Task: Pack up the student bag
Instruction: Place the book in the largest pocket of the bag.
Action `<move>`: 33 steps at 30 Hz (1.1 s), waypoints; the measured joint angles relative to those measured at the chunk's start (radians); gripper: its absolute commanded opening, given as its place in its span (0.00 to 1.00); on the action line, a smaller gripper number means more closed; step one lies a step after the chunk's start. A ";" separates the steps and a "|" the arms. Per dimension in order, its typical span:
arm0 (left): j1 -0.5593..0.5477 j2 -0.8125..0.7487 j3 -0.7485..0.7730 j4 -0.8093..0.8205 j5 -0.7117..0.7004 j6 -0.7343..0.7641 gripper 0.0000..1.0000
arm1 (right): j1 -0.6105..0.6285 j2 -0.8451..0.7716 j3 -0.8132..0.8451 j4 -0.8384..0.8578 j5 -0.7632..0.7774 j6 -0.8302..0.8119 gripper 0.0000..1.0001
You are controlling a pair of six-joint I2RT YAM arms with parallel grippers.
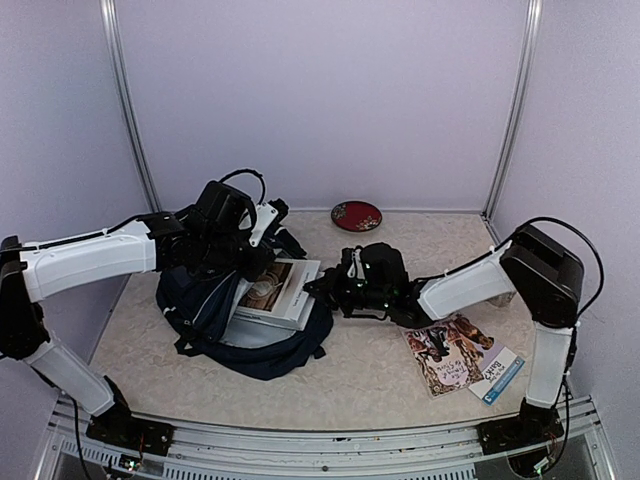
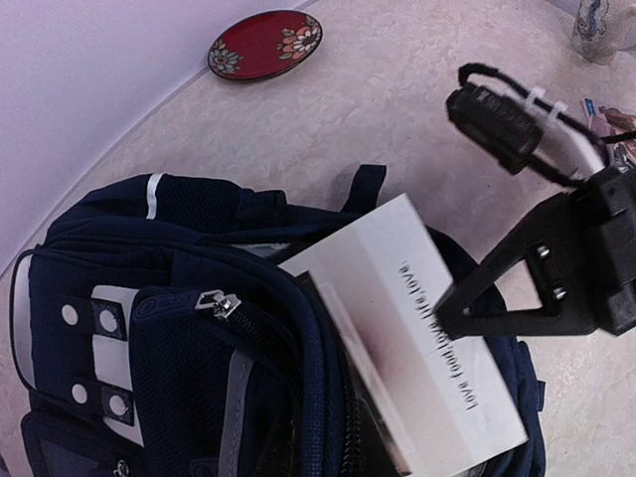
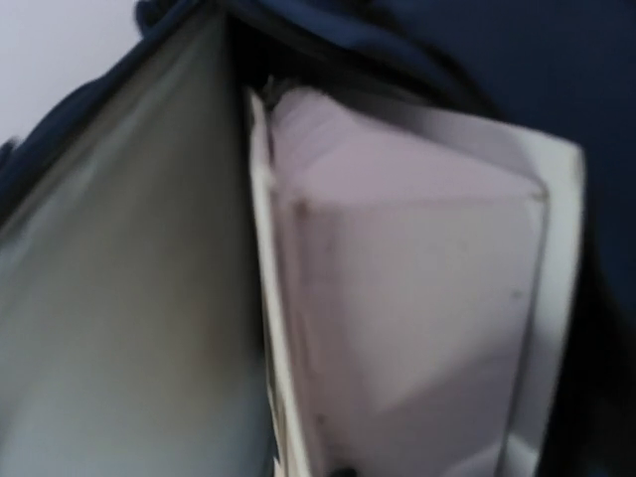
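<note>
The student bag [image 1: 200, 300] lies open on the table, navy with a white slotted patch [image 2: 99, 348] and grey lining [image 3: 119, 298]. A thick white book [image 1: 275, 290] sticks halfway out of its mouth, spine text showing [image 2: 437, 318]; in the right wrist view its page block [image 3: 417, 298] fills the frame. My left gripper [image 1: 258, 232] sits at the bag's upper rim, shut on the fabric, with its fingers below the edge of its wrist view. My right gripper [image 1: 312, 288] is shut, its tip [image 2: 447, 313] pressed against the book's outer edge.
A red patterned plate [image 1: 356, 215] rests at the back wall. A magazine [image 1: 450, 352] and a blue-and-white booklet [image 1: 497, 378] lie at the front right beside the right arm. Walls close in on both sides.
</note>
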 measured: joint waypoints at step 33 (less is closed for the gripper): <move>0.100 -0.082 -0.008 0.010 0.171 -0.075 0.00 | 0.182 -0.112 0.414 -0.771 0.481 -0.602 1.00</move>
